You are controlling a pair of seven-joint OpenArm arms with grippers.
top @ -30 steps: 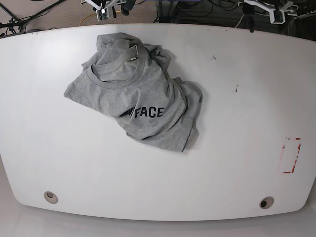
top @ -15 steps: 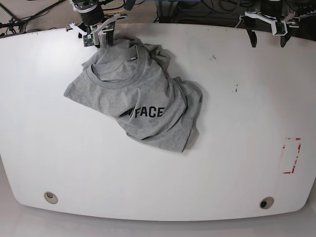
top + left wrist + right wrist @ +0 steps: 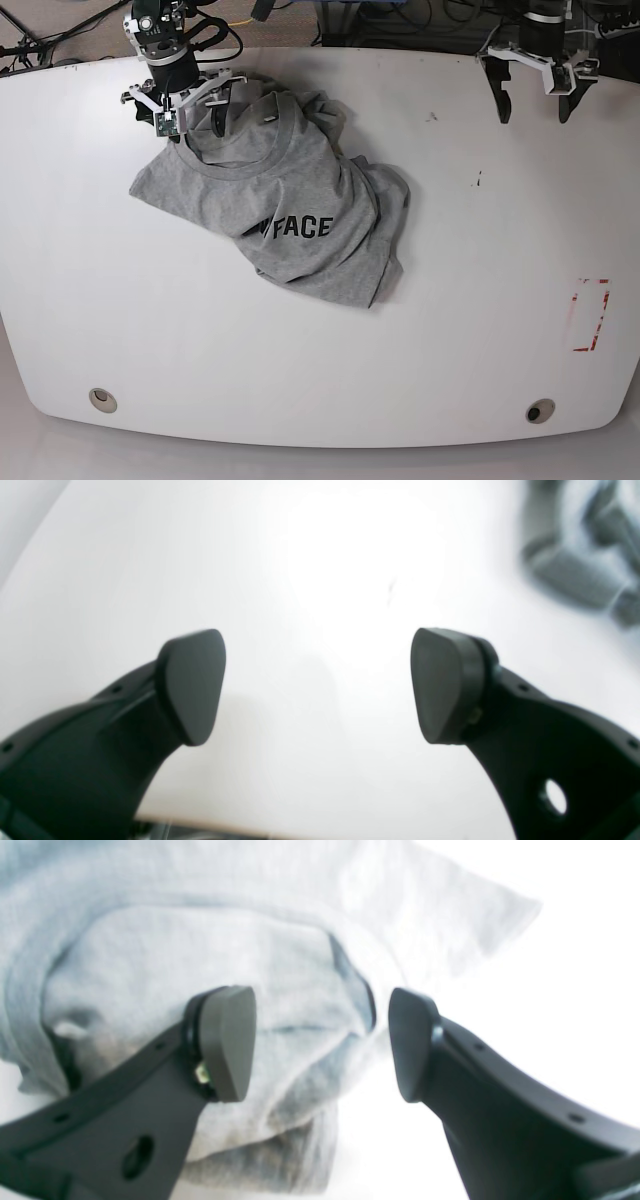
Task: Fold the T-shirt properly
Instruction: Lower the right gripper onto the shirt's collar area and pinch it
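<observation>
From my left wrist cam I'm looking down between the two black fingers of the left gripper (image 3: 318, 685), and they're spread wide with nothing between them. One pad (image 3: 192, 685) sits on the left of the shot, the other on the right. Under them is just the white table (image 3: 320, 760), blown out by glare in the middle. Top right corner there's a blurry grey bunch, probably the T-shirt (image 3: 580, 575), well apart from the fingers.
</observation>
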